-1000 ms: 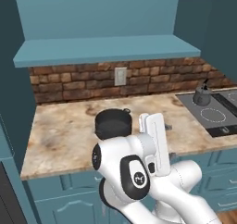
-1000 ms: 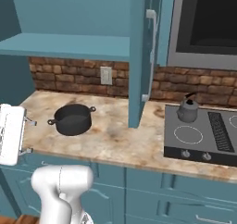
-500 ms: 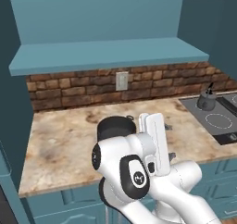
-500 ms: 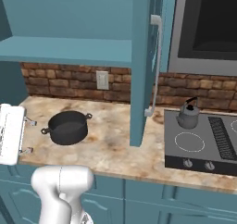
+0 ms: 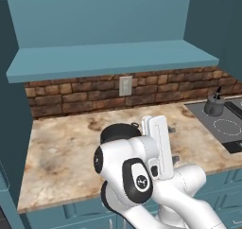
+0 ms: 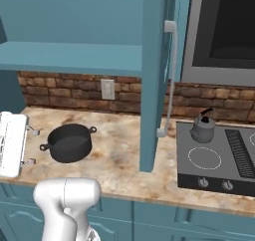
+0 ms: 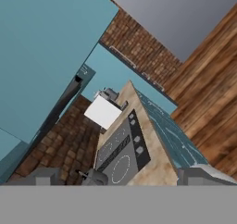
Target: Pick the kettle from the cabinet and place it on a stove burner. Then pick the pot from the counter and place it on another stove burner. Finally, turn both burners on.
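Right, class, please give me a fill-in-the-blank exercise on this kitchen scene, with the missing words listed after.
1. The kettle stands on a stove ____.
2. The pot sits on the marbled ____.
3. The wall behind the counter is made of ____.
4. The cabinet door stands ____.

Missing words: burner; counter; brick; open

Dark pot (image 6: 69, 143) on the marbled counter (image 6: 119, 160), kettle (image 6: 203, 127) on the cooktop (image 6: 219, 158).
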